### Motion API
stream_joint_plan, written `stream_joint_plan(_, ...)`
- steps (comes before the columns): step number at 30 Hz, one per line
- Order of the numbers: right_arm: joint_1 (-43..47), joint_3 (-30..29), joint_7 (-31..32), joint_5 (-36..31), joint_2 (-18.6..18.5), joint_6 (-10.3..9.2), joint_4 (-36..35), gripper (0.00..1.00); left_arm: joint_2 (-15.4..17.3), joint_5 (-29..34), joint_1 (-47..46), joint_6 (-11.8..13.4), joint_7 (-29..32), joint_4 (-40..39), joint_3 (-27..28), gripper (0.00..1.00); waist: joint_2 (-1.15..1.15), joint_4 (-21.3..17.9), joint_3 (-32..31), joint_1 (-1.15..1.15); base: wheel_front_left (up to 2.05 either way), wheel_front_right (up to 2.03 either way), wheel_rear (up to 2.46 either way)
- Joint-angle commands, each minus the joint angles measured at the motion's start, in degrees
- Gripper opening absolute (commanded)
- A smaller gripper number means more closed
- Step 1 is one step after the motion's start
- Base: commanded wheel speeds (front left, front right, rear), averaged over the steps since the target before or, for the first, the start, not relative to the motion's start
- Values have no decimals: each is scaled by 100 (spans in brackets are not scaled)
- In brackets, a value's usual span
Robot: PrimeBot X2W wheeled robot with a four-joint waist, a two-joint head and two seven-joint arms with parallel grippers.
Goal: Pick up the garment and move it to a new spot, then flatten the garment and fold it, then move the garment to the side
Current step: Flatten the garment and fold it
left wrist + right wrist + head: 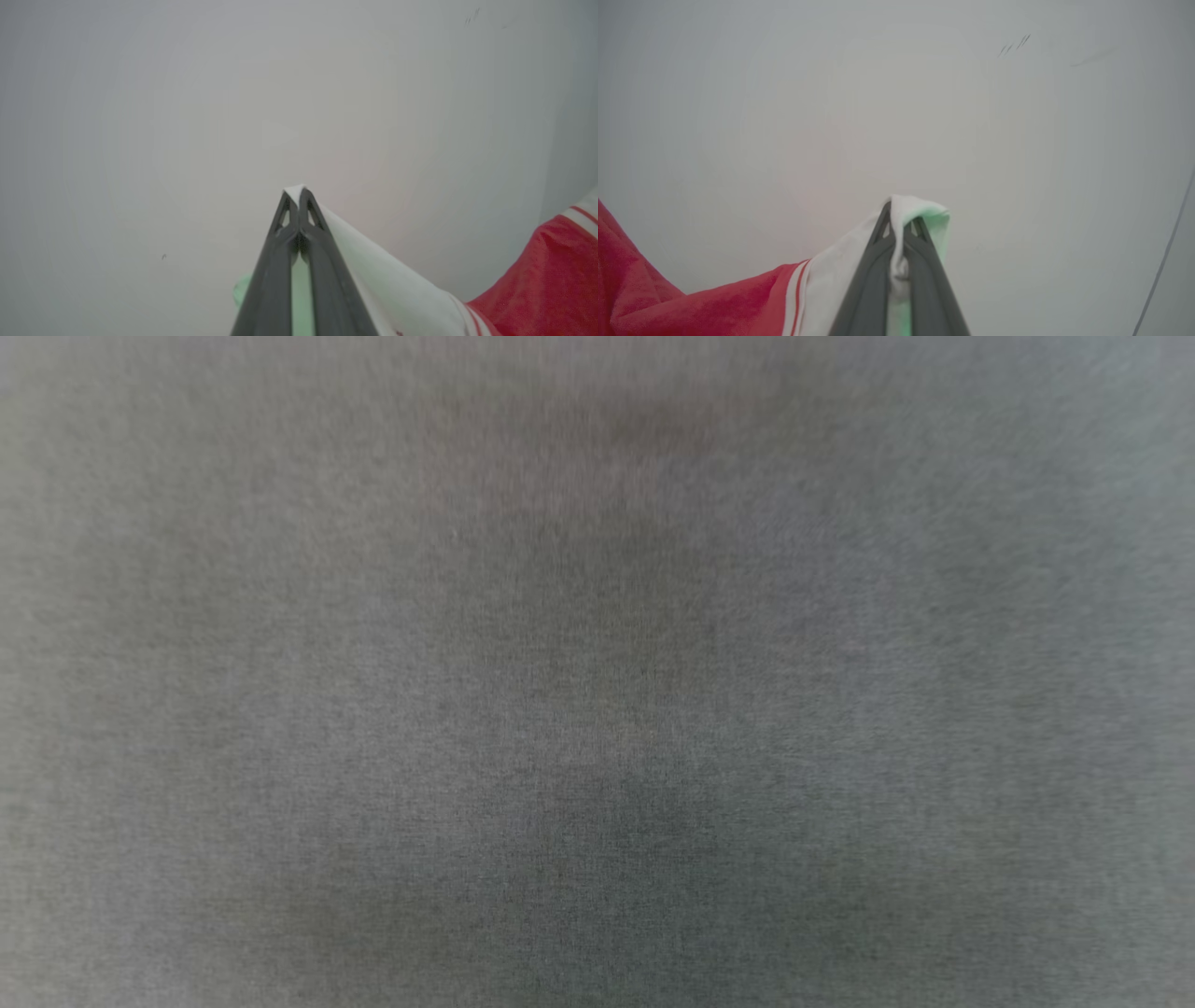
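Left gripper (294,198) and right gripper (901,210) each clamp a white sleeve of the garment (537,280), stretched between them above the pale bench (140,116); judged mid-move, with flattening, folding and side placement left.

Both wrist views look onto a plain, pale grey-white surface (140,116) in soft, even light. A few short dark scratch marks (1014,44) sit toward its upper right, and a thin dark line (1164,261) curves down the right wrist view's right edge (what it is cannot be told). In the head view lies a blurred grey field (373,663) with a fine, cloth-like grain, darker down the middle.
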Motion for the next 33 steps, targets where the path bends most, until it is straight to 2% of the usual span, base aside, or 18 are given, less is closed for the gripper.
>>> stream_joint_plan(1, -170, 49, -282, -188, 19, -4, 118, 0, -17, 66, -122, -17, -251, 95, 2, 0, 0, 61, 387, 0, 0, 0, 0)
stream_joint_plan(5, -429, 104, -712, -507, 109, -4, 703, 0, -105, 146, -194, -60, -997, 396, -116, 0, 0, 120, 633, 0, 0, 0, 0)
stream_joint_plan(11, -120, 458, -734, -361, 304, -4, 1552, 0, -273, 0, 226, -88, -1323, 1119, -430, 0, 0, 192, 634, 0, 0, 0, 0)
stream_joint_plan(15, 233, 734, -540, 85, 345, -5, 1872, 0, -323, -304, 626, -92, -1009, 1497, -699, 0, 0, 211, 482, 0, 0, 0, 0)
stream_joint_plan(16, 481, 797, -337, 458, 412, -5, 1967, 0, -295, -502, 847, -93, -775, 1622, -813, 0, 0, 213, 376, 0, 0, 0, 0)
stream_joint_plan(19, 815, 1120, 44, 824, 347, -5, 1909, 0, -255, -789, 1171, -94, -324, 1687, -1015, 0, 0, 233, 196, 0, 0, 0, 0)
stream_joint_plan(26, 1833, 1716, 1090, 1854, 22, -5, 1340, 0, -65, -1552, 2085, -95, 1048, 1506, -1368, 0, 0, 308, -342, 0, 0, 0, 0)
stream_joint_plan(32, 2829, 1989, 1949, 2671, -533, -4, 527, 0, 227, -1908, 2993, -96, 1875, 1180, -1547, 0, 0, 374, -772, 0, 0, 0, 0)
stream_joint_plan(33, 2829, 1989, 1949, 2671, -533, -4, 527, 0, 227, -1908, 2993, -96, 1875, 1180, -1547, 0, 0, 374, -772, 0, 0, 0, 0)
